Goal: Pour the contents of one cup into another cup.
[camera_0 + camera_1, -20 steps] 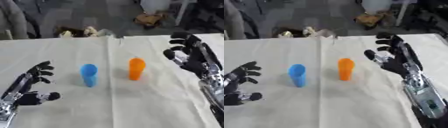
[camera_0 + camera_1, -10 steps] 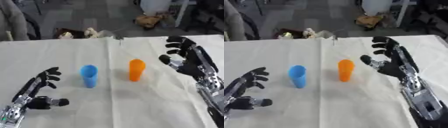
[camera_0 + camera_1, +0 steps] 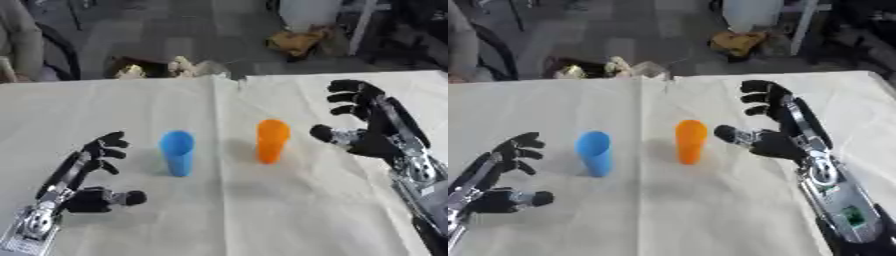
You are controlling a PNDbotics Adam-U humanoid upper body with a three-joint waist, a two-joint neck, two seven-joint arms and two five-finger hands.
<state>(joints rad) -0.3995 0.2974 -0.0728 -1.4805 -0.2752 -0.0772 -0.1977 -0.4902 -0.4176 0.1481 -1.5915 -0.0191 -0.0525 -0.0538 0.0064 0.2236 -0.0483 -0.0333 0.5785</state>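
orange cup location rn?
The orange cup stands upright near the middle of the cloth-covered table, just right of the blue cup, with the open right hand close beside it on its right, not touching.

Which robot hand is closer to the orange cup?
Right. The right hand is open just beside the orange cup, not touching. The left hand sits to the left of the blue cup.

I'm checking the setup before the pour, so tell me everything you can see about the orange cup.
The orange cup is a plain, tall, narrow tumbler, plastic by its look, standing upright on the cream tablecloth near the middle. Its contents cannot be seen. Nothing touches it: the right hand is open just beside it, thumb toward it, with a gap between.
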